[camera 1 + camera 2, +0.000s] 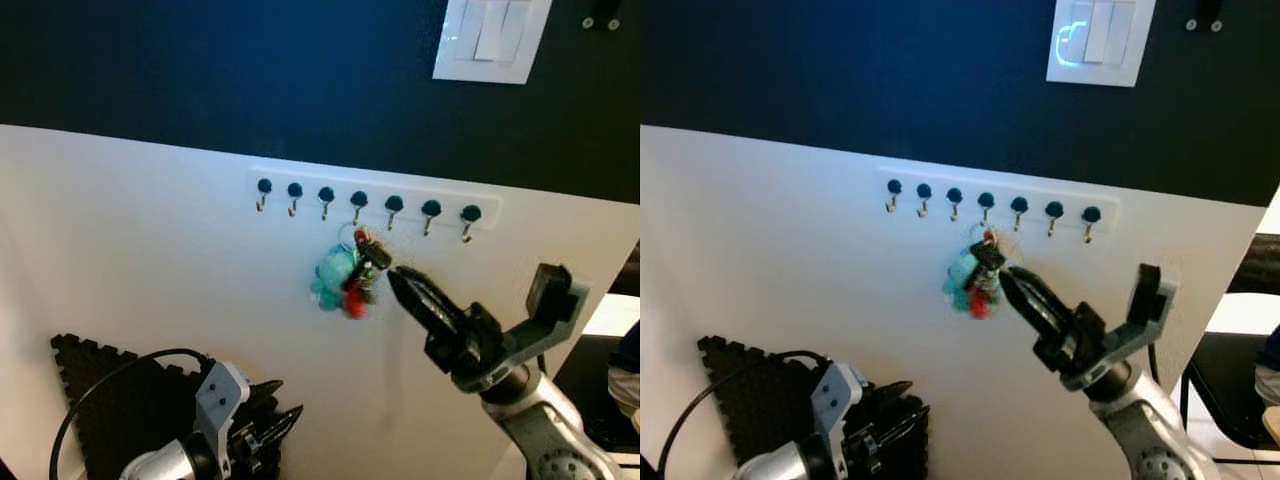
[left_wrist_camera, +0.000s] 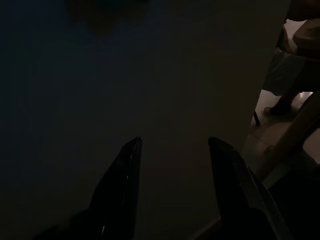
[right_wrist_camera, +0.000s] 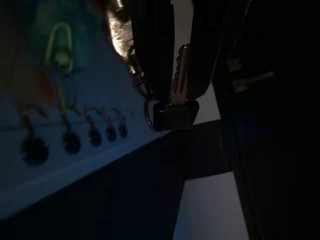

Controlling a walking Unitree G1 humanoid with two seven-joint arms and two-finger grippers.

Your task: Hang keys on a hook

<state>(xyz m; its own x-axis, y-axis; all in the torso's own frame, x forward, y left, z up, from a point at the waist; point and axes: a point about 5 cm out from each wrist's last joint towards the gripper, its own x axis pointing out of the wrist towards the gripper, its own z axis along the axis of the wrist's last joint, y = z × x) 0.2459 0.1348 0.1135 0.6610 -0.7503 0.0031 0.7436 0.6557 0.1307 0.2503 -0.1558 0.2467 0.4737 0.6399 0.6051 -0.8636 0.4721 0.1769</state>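
— Seven hooks [image 1: 359, 203] in a row on the white rail [image 1: 486, 203], and the keys [image 1: 362, 268] hang just under the fourth from the left. Are they on it?

— I cannot tell. A ring is right at that hook, close enough to be looped over it, but the right gripper [image 1: 397, 277] is clenched on the keys. In the right wrist view a key [image 3: 181, 75] is pinched between the two black fingers [image 3: 150, 45], with its dark head poking out.

— So what makes the step go well?

— My judgement: get the key ring over the hook's upturned tip, lower it until the hook bears the weight, and only then let go. Releasing early would drop the bunch down the wall. The red charm hangs below and could swing, so move slowly.

— And the left gripper [image 1: 272, 420]?

— Idle and low, fingers spread apart, in front of a black foam mat [image 1: 110, 390].

— Any containers here?

— None I can see. Just the wall, a light switch [image 1: 492, 35] well above the rail, and the other six hooks, all bare.
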